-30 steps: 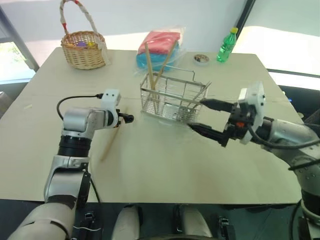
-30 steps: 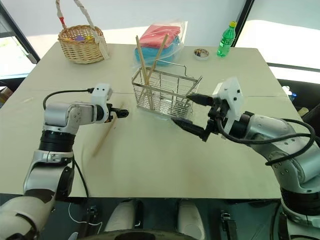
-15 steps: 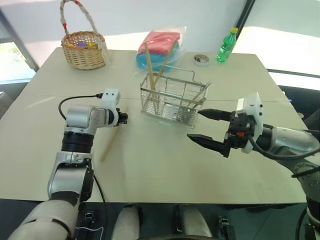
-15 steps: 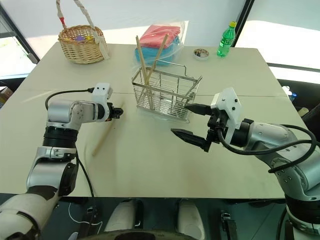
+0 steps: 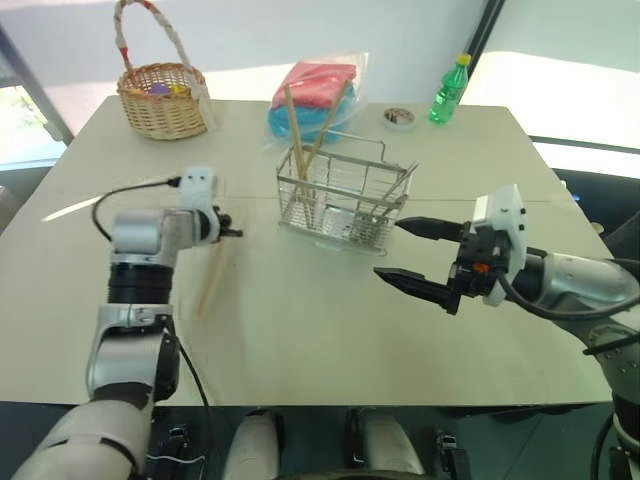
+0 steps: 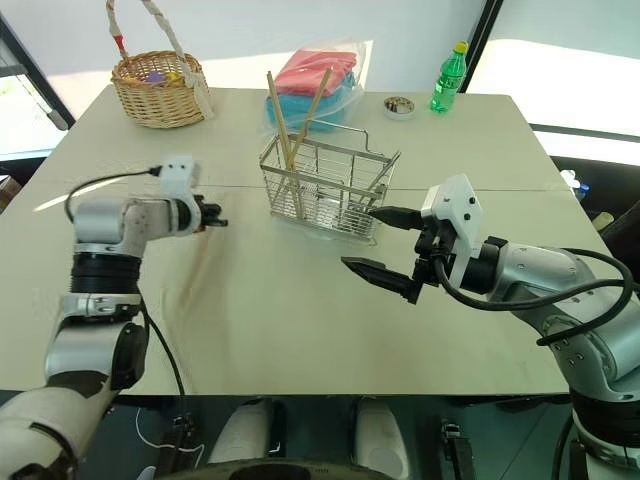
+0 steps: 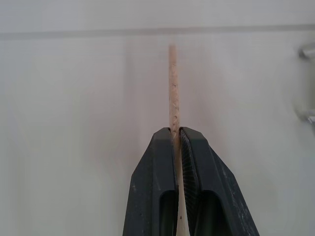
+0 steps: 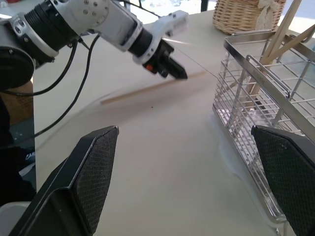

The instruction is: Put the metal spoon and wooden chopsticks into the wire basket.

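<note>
The wire basket [image 5: 345, 205] stands mid-table with two wooden chopsticks [image 5: 297, 125] leaning upright in it. My left gripper [image 5: 228, 232] is to its left, shut on another chopstick [image 7: 173, 88] pinched between the fingers [image 7: 156, 162]. That stick trails blurred toward the table's near side [image 5: 212, 280]. In the right wrist view, the left gripper [image 8: 170, 69] holds the stick [image 8: 147, 91] just above the tabletop. My right gripper [image 5: 387, 249] hovers open and empty, just right of the basket. I cannot make out the metal spoon.
A round wicker basket [image 5: 163, 98] sits at the back left. A bag of pink and blue cloths [image 5: 315, 90] lies behind the wire basket. A green bottle [image 5: 443, 92] and a small round tin [image 5: 398, 117] stand at the back right.
My left gripper has shut on the chopstick lying on the table and carried it left and slightly up. The right gripper stays open beside the basket.
</note>
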`<state>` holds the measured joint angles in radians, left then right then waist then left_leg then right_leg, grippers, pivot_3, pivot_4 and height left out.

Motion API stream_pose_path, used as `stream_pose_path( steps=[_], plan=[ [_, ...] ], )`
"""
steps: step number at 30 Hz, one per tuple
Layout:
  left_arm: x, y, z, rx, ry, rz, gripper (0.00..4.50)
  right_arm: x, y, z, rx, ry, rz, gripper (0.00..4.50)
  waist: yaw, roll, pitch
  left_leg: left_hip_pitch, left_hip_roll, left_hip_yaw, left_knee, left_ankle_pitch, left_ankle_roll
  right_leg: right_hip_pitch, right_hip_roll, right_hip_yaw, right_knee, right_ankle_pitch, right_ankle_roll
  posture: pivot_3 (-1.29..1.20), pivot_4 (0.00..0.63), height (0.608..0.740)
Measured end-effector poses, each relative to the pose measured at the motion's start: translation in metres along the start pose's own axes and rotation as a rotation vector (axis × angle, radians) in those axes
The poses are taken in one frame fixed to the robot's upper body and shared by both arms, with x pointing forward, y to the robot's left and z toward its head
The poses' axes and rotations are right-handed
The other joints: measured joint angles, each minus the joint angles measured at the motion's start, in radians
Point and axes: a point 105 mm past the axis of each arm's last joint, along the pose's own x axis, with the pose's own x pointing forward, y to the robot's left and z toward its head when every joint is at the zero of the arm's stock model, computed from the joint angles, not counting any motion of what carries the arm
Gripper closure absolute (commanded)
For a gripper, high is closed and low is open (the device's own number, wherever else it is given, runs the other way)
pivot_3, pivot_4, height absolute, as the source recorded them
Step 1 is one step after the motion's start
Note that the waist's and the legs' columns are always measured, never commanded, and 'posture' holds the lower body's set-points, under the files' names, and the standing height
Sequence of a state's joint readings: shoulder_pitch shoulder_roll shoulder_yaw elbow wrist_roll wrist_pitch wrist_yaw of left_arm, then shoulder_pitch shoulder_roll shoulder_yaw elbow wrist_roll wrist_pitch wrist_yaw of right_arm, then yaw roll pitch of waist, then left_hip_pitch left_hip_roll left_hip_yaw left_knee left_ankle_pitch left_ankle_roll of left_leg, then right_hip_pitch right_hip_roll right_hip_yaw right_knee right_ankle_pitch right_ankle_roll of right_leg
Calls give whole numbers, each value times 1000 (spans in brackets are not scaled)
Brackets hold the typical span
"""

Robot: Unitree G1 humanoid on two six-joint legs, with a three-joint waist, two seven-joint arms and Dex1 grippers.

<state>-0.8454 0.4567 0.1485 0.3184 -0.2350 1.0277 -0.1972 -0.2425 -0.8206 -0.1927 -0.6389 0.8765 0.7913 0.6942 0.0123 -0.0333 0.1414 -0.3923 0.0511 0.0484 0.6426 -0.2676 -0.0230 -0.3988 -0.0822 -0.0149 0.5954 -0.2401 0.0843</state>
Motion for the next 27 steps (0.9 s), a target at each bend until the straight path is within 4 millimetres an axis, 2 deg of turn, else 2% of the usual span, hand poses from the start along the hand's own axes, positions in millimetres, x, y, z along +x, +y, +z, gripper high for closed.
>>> stream_pose_path(
  steps=[3, 6, 8, 9, 11, 14, 17, 21, 27],
  plan=[
    [-9, 13, 48, 28, -231, 31, 4453, -1, -2, -1, -2, 7, -8, 0, 5, -1, 1, -1, 0, 0, 0, 0, 0, 0, -1, 0, -1, 0, 0, 0, 150, 728],
    [-34, 16, 116, 65, -542, 34, 4453, -1, -6, -1, -1, 9, -27, 0, 5, -2, 1, -2, -2, 2, 0, 0, 0, 1, -3, 0, -2, 0, 0, 0, 150, 728],
    [-56, -1, 160, 61, -735, -41, 4453, -1, -13, 3, -15, 0, -59, 0, 6, -2, 1, -3, -3, 2, 1, 0, 0, 1, -5, 0, -2, 0, 0, 0, 150, 728],
    [-73, -19, 187, 71, -857, -106, 4453, -1, -19, 9, -27, -21, -88, 0, 7, -2, 1, -4, -4, 3, 2, 0, 0, 1, -6, 0, -3, 0, 0, 0, 150, 728],
    [-95, -48, 216, 85, -999, -209, 4453, -2, -26, 18, -50, -51, -125, 0, 8, -1, 1, -3, -5, 4, 2, -1, 2, 2, -6, 0, -4, 0, 0, 0, 150, 728],
    [-101, -73, 226, 72, -1059, -310, 4453, -5, -33, 23, -60, -66, -165, 0, 1, -1, 1, -2, -5, 4, 2, -2, 3, 4, -6, 0, -5, 0, 0, 0, 150, 728],
    [-88, -95, 218, 65, -1035, -391, 4453, -9, -39, 26, -64, -76, -202, 0, 0, -1, 1, -2, -3, 4, 2, -1, 3, 2, -4, 0, -3, 2, 3, 0, 150, 728],
    [-82, -129, 210, 96, -1040, -481, 4453, -11, -42, 27, -66, -79, -222, 0, 1, -1, 1, -1, -1, 2, 2, -1, 3, 2, 0, 0, -2, 2, 3, 0, 150, 728],
    [-73, -154, 197, 93, -1020, -551, 4453, -17, -46, 30, -70, -93, -267, 0, 0, -1, 1, -1, -1, 2, 1, -2, 3, 2, 0, 0, -2, 2, 3, 0, 150, 728]
  ],
)
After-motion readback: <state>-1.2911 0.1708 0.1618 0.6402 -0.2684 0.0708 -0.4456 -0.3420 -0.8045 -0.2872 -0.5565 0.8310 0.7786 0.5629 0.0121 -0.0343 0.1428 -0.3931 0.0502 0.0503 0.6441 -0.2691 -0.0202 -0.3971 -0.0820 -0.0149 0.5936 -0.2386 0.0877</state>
